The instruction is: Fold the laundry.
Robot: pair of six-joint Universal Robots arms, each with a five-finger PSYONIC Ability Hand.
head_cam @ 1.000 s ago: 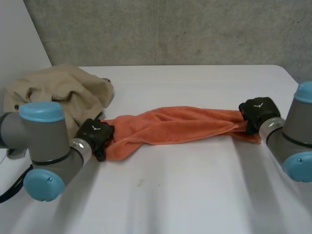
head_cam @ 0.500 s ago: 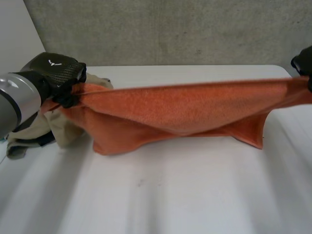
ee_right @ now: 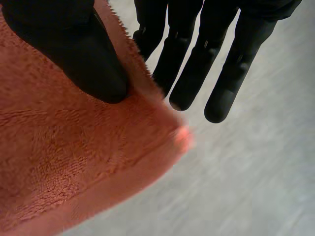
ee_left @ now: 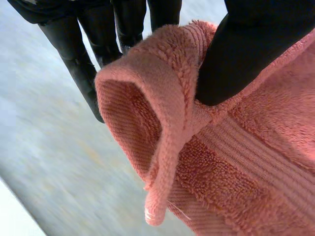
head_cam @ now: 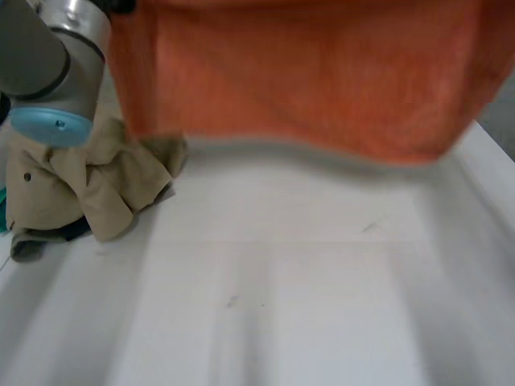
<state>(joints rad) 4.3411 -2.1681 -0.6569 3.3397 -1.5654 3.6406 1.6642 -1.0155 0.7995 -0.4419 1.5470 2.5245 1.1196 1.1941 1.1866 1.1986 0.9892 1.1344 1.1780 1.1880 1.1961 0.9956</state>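
- Farthest left in the head view, the robot's left arm [head_cam: 48,72], a grey joint with a light-blue cap, rises out of sight past the frame's edge.
- Just beneath it, a crumpled beige fabric garment [head_cam: 88,189] lies on the far left of the smooth white table [head_cam: 282,314]. Something dark peeks from under its near edge, but too little shows to tell what it is.
- Across the middle, the rectangular orange terry towel [head_cam: 306,80] hangs spread wide in the air, clear of the table. Its lower hem is blurred, and its upper edge and both held corners are cut off. It hides the far part of the table behind it.
- In the left wrist view, the left hand [ee_left: 241,54] grasps a folded-over corner of the towel. The thumb presses into the cloth, and whatever it presses against is covered by the fold. The other fingers [ee_left: 78,59] run straight beside the fold.
- In the right wrist view, the right hand [ee_right: 74,49] pinches a towel corner under its thumb, and the cloth hides what backs the thumb. The remaining fingers [ee_right: 187,64] extend straight just past the corner's edge, over blurred grey ground.
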